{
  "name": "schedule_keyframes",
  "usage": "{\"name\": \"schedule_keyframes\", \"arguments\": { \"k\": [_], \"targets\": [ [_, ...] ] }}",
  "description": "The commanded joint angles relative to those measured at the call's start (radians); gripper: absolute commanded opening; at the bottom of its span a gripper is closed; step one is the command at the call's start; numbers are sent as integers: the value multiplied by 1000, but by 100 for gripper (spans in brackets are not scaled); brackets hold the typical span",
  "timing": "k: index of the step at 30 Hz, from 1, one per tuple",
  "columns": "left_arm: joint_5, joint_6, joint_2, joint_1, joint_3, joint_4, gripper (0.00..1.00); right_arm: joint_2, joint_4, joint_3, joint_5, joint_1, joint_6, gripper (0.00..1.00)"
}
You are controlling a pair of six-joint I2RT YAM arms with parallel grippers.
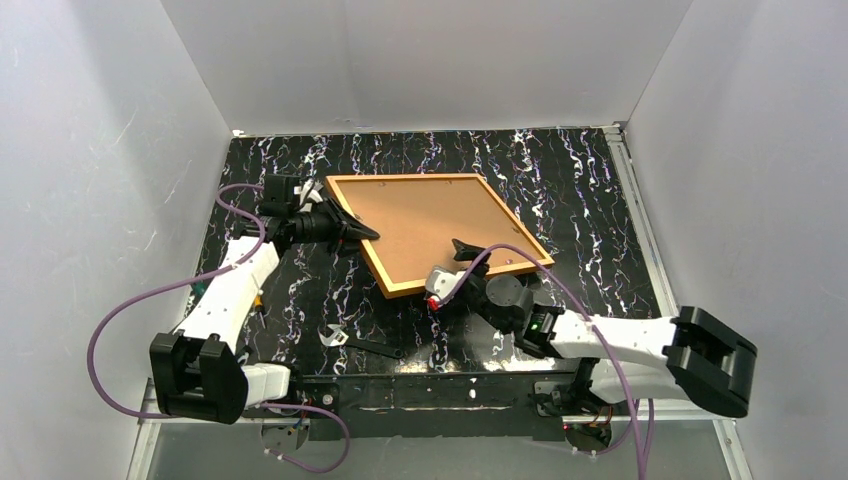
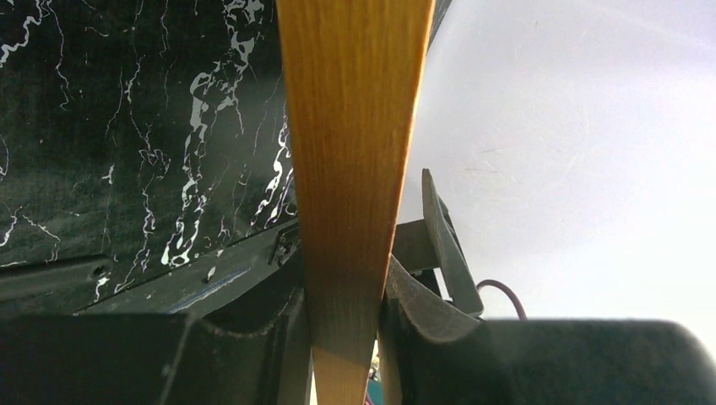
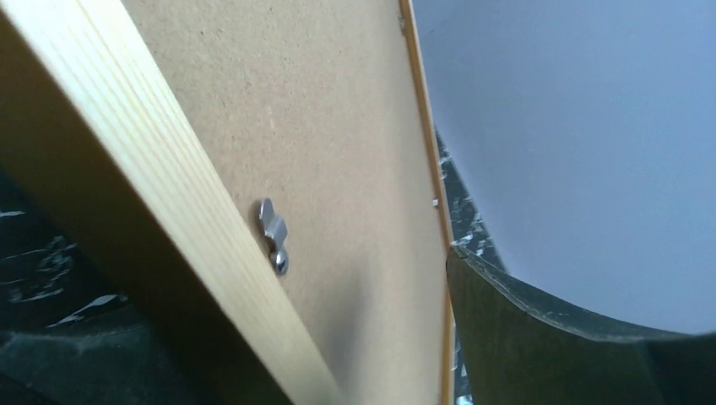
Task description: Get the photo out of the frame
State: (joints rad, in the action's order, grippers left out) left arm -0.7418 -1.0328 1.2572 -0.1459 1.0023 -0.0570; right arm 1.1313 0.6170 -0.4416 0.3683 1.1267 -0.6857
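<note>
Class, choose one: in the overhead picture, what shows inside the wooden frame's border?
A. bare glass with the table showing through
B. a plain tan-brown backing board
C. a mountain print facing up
B: inside the frame the top view shows only a plain backing board, and the right wrist view shows a metal clip at its edge.

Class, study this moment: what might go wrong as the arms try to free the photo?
1. The left gripper, jaws shut on one rail of the frame, holds little: a push from the right gripper, jaws open, may swing it.
2. A metal clip sits at the board's edge; prying before turning it could bend the board.
</note>
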Motion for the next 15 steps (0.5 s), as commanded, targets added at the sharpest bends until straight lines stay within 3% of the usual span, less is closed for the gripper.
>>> {"name": "schedule_keyframes", "arguments": {
  "k": [1, 7, 12, 15],
  "targets": [
    [-12, -19, -37, 3, 54, 263, 0, 102, 371, -16, 121, 26, -239, 84],
    [77, 23, -42, 5, 120, 396, 0, 245, 664, -2, 227, 67, -483, 76],
    [91, 18, -35, 4, 149, 410, 0, 231, 493, -50, 212, 69, -433, 60],
    [94, 21, -35, 5, 160, 422, 0, 223, 391, -79, 198, 69, -407, 39]
  ]
}}
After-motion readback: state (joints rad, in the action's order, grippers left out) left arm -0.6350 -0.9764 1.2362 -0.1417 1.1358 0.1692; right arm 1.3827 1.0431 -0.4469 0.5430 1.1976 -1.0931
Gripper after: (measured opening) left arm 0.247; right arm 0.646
